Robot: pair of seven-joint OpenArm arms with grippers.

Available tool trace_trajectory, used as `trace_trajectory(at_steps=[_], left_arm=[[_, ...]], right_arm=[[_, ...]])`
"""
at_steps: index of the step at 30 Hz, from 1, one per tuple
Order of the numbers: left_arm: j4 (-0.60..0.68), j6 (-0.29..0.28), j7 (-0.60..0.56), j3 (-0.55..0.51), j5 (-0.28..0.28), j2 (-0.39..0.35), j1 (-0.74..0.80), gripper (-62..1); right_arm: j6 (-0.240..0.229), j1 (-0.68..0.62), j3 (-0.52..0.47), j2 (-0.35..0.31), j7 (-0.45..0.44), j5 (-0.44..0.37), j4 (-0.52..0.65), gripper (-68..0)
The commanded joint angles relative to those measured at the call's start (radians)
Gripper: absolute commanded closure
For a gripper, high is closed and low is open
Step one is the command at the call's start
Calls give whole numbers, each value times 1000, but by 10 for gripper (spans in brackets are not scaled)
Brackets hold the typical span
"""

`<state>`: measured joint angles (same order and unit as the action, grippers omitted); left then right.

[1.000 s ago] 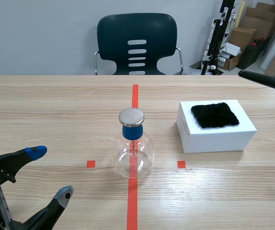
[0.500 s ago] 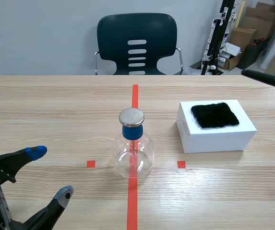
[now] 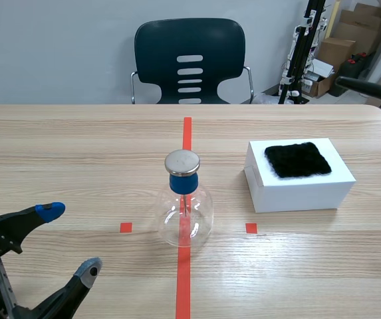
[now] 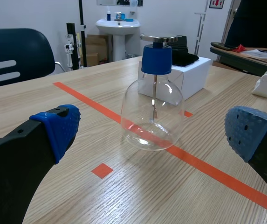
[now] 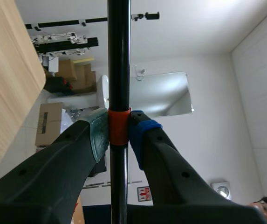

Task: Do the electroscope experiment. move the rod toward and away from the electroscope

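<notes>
**Rod held up high, far from the electroscope**

The rod (image 5: 119,70) is long and black, with an orange band around it. The right fingers (image 5: 98,133) are closed tight on that band, one on each side. From the scene view the rod pokes in at about 2 o'clock from the electroscope (image 3: 185,199). It is up over the far right corner of the worktop (image 3: 77,153), well apart from the electroscope.

The electroscope is a round, clear glass jar with a blue stopper and a flat shiny plate on top. It stands upright in the middle of the worktop, right on the long red tape line (image 3: 184,279).

A white box (image 3: 296,189) sits at 3 o'clock from it. A black fuzzy cloth (image 3: 297,159) lies on top of the box.

The left fingers (image 3: 49,211) are at about 8 o'clock, near the close edge. They are spread wide open with nothing in them. The electroscope stands ahead of them.

The worktop is light wood with long streaky lines. A dark chair (image 3: 189,60) stands at 12 o'clock behind the far edge, in front of a pale grey wall (image 3: 57,46). Cardboard boxes (image 3: 336,50) and a black stand (image 3: 303,53) are at about 1 o'clock. A white sink (image 4: 119,28) shows at the back of the room.
</notes>
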<state>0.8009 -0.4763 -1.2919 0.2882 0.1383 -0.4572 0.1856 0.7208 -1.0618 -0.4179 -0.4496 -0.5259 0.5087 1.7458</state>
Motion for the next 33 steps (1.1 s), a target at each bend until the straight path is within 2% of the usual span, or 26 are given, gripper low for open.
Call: trace_trajectory(at_steps=[1, 5, 6, 9, 11, 13, 16, 22, 28, 33], left_arm=[[20, -6, -18, -6, -11, -9, -3, -623], [20, -6, -18, -6, -11, -9, -3, -623], [20, -6, -18, -6, -11, -9, -3, -623], [20, -6, -18, -6, -11, -9, -3, -623], [20, -6, -18, -6, -11, -9, -3, -623], [20, -6, -17, -6, -11, -9, -3, -623], [20, -6, -18, -6, -11, -9, -3, -623], [20, -6, -18, -6, -11, -9, -3, -623], [20, -6, -18, -6, -11, -9, -3, -623], [20, -6, -18, -6, -11, -9, -3, -623]], right_arm=[[62, 24, -21, -33, 24, 10, 20, -4], [62, 84, -19, -71, 71, 72, 46, -4], [51, 103, -19, -79, 97, 107, 57, -4], [-33, 158, -9, -89, 147, 188, 89, -4], [-46, 198, 21, -98, 168, 233, 102, -4], [-59, 245, 65, -109, 215, 299, 113, -4], [-102, 308, 157, -138, 306, 413, 119, -4], [-167, 430, 363, -187, 470, 566, 119, -4], [-275, 484, 480, -199, 520, 657, 119, -4], [-338, 517, 524, -199, 543, 693, 117, -4]])
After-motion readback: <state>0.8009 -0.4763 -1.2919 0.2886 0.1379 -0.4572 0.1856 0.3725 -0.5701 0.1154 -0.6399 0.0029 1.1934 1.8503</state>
